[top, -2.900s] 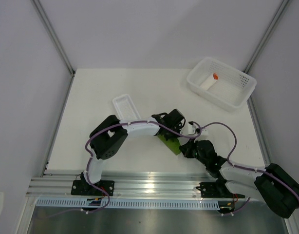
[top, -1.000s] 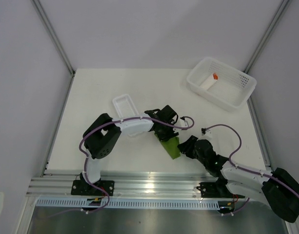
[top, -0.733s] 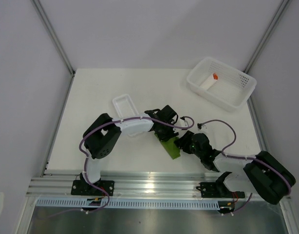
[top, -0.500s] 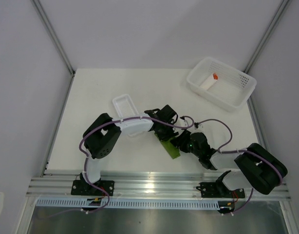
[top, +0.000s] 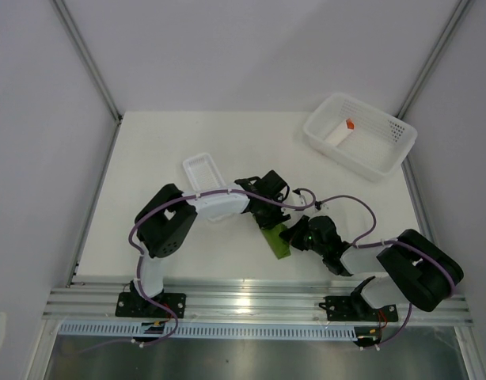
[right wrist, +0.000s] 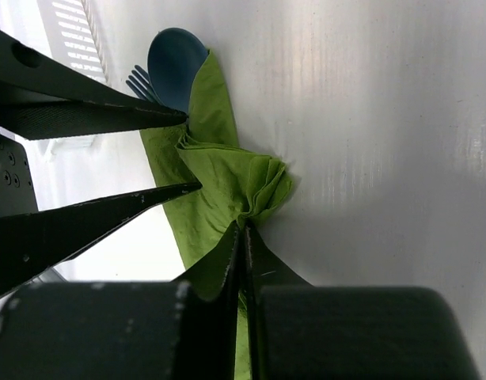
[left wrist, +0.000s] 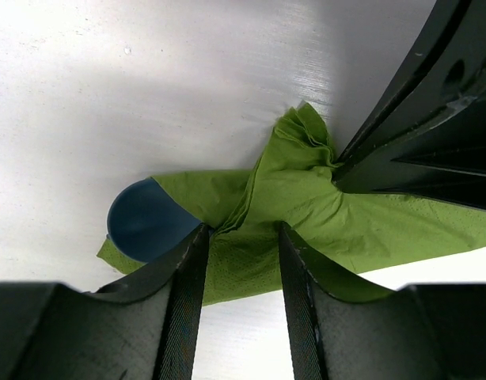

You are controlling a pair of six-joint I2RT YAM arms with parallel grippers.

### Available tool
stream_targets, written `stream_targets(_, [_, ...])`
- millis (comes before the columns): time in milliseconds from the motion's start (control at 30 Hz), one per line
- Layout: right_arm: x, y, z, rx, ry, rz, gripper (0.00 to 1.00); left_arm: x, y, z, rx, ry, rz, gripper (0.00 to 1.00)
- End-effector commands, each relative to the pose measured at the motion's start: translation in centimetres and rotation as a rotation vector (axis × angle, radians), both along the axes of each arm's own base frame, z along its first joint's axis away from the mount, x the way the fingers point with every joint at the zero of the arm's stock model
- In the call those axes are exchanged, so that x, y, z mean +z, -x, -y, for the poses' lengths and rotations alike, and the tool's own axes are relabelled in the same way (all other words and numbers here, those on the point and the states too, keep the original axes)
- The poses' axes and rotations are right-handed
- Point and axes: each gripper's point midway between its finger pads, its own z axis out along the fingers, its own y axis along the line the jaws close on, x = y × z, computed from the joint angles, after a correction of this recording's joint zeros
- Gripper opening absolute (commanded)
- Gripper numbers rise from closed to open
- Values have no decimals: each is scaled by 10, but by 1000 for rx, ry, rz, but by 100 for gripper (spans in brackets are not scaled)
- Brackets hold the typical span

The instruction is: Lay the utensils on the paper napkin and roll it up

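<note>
The olive-green paper napkin [top: 280, 245] lies bunched and partly rolled on the table between my two grippers. The blue spoon's bowl [left wrist: 146, 222] sticks out of its end, and in the right wrist view the spoon [right wrist: 175, 54] and the fork's tines [right wrist: 140, 82] show together. My left gripper [left wrist: 241, 229] is open, its tips set on either side of a raised fold of the napkin [left wrist: 306, 194]. My right gripper [right wrist: 244, 226] is shut on a pinched fold of the napkin [right wrist: 227, 170]. In the top view the left gripper [top: 269, 215] and right gripper [top: 291, 233] sit close together.
A narrow white tray [top: 203, 172] lies behind the left arm. A white basket [top: 315, 131] at the back right holds a white piece with an orange tip [top: 340, 131]. The right arm's cable loops over the table beside the napkin.
My right gripper has moved left to the napkin and closed on a fold, its arm swinging inward. The left gripper drew back left earlier and has since held still.
</note>
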Motion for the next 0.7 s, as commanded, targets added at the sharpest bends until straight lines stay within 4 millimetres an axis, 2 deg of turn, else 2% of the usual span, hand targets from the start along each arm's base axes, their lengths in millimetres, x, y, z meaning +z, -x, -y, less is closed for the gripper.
stream_targets(0, [-15, 11, 8, 9, 42, -45, 0, -2, -4, 1, 2, -5, 9, 45])
stream_targets(133, [-13, 11, 8, 6, 33, -40, 0, 10, -5, 2, 9, 7, 16, 52])
stream_targets(367, [-7, 6, 7, -7, 20, -17, 0, 61, -13, 1, 58, 84, 43, 57])
stream_targets(567, [1, 4, 9, -6, 45, 11, 0, 78, -10, -18, 108, 109, 22, 58])
stream_targets(667, [3, 6, 9, 2, 47, 15, 0, 73, -10, -32, 122, 82, 34, 57])
